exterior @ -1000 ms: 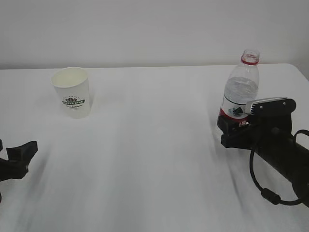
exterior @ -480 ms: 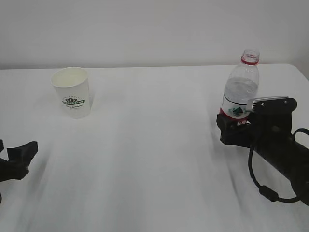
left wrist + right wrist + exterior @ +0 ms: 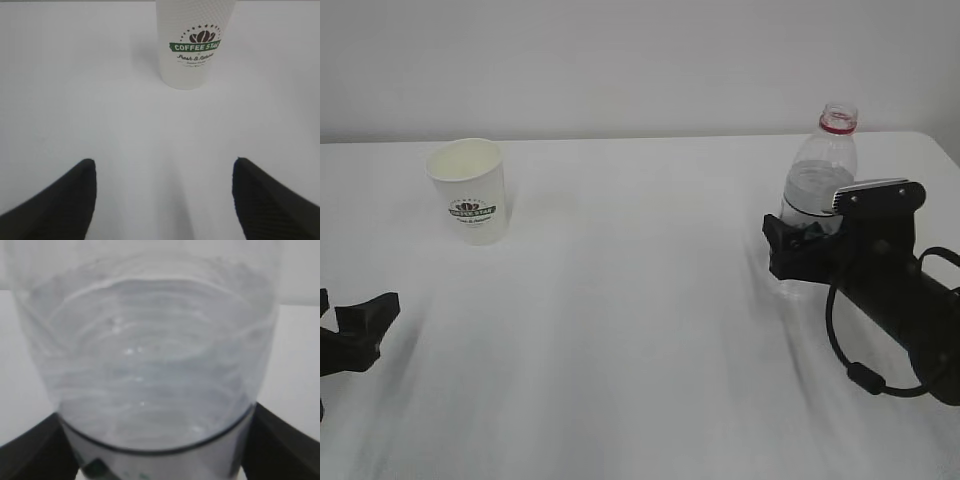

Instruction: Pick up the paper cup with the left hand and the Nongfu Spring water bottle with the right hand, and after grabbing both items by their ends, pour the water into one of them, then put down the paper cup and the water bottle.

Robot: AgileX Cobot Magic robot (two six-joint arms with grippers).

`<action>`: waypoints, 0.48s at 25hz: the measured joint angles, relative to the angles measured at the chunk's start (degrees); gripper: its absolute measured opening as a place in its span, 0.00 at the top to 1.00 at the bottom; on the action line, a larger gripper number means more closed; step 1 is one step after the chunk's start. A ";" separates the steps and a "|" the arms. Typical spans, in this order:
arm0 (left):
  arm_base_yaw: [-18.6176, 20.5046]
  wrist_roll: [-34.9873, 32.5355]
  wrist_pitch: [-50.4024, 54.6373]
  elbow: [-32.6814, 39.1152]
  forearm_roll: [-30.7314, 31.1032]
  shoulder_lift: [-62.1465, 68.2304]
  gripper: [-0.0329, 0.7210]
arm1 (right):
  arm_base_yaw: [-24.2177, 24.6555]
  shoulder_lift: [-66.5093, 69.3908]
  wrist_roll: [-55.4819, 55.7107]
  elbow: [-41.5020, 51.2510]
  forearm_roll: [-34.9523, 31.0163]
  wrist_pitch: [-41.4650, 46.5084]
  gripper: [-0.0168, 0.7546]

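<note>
Left hand (image 3: 355, 330): nearest the camera, low at the table's left edge, jaws spread wide and empty, well apart from the cup. In its wrist view the two fingers (image 3: 65, 200) frame bare tabletop with the cup dead ahead.
Right hand (image 3: 798, 245): at the right, jaws spread wide around the lower part of the bottle, one finger on each side. Whether the pads touch the plastic I cannot tell; it looks like straddling, not pinching.
Table (image 3: 640, 300): plain white, nothing else on it.
Bottle (image 3: 818, 190): upright at the right, capless, partly filled, red ring at the neck. It fills the right wrist view, centred between the fingers.
Paper cup (image 3: 470, 190): upright at the far left, white with a green logo, standing free.
Step in hand: taking hold of the bottle, judging by the straddle.
Doing it well: close evenly on the ribbed body, firmly but without crushing, since an open neck could spill. Keep it vertical while lifting.
Left side: drive straight forward, keep the cup centred, close gently on its lower wall.
</note>
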State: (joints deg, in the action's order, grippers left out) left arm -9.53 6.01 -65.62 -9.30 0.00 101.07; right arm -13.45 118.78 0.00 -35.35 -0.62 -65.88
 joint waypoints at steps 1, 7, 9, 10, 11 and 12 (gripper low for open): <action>0.00 0.00 0.00 0.00 0.00 0.00 0.15 | 0.00 0.00 -0.33 -0.16 0.00 0.00 0.11; 0.00 0.00 0.00 0.00 0.00 0.00 0.15 | 0.00 0.00 -0.89 -1.30 0.00 0.00 0.12; 0.00 0.00 0.00 0.00 0.00 0.00 0.15 | 0.00 0.00 -0.98 -1.38 0.00 0.00 0.13; 0.00 0.00 0.00 0.00 0.00 0.00 0.15 | 0.00 0.00 -0.98 -1.38 0.00 0.00 0.14; 0.00 0.00 0.00 0.00 0.00 0.00 0.15 | 0.00 0.00 -1.02 -1.38 0.00 0.00 0.17; 0.00 0.00 0.00 0.00 0.00 0.00 0.16 | 0.00 0.00 -1.02 -1.38 0.00 0.00 0.20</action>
State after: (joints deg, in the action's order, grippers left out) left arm -9.53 6.01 -65.62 -9.30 0.00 101.07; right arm -13.45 118.78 -1.02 -36.73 -0.62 -65.88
